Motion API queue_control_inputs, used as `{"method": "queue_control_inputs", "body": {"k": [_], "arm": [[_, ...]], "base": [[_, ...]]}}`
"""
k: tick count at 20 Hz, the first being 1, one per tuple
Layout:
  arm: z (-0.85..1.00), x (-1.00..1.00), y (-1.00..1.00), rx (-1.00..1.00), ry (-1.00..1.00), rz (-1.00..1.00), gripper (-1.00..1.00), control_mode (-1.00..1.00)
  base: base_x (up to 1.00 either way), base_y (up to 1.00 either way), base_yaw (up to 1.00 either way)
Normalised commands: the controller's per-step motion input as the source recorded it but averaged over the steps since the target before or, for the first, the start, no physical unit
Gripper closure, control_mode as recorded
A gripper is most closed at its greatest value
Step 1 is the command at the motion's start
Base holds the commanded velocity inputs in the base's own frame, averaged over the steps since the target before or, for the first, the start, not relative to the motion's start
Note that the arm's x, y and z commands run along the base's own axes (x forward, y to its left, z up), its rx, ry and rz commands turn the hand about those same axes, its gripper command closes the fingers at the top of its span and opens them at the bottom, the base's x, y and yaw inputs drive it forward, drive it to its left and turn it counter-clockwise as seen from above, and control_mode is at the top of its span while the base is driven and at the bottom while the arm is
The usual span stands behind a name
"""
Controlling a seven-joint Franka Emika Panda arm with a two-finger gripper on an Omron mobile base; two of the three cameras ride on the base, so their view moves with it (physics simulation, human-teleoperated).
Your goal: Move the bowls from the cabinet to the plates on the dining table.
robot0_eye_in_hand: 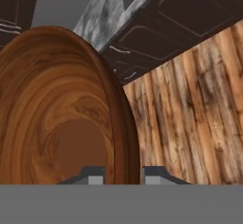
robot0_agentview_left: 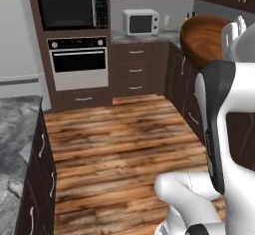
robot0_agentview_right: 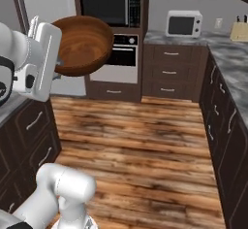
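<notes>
One wooden bowl (robot0_agentview_right: 83, 43) above plank floor (robot0_agentview_right: 140, 145)

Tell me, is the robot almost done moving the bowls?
Not yet. The reddish-brown wooden bowl is out of the cabinet: the tool pinches its rim, one fingertip inside and one outside, holding it tilted above the wooden floor. It hasn't been set on a plate. Neither plate nor the green bowl can be seen here, so I can't say how that one stands.

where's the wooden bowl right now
The wooden bowl is held up in the air by its rim in the fingers, tilted on its side at upper left of the right base view, in front of the wall oven.
</notes>
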Motion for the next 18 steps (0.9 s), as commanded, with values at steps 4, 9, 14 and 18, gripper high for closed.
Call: {"method": "queue_control_inputs", "body": {"k": [4,9,14,18], "arm": [[0.00,0.00,0.00,0.00,0.00,0.00,1.00,1.00],[0.00,0.00,0.00,0.00,0.00,0.00,1.00,1.00],[0.00,0.00,0.00,0.00,0.00,0.00,1.00,1.00],[0.00,0.00,0.00,0.00,0.00,0.00,1.00,1.00]], "base": [[0.62,0.00,0.02],[0.62,0.00,0.02],[0.36,-0.01,0.10],[0.00,-0.02,0.24]]}}
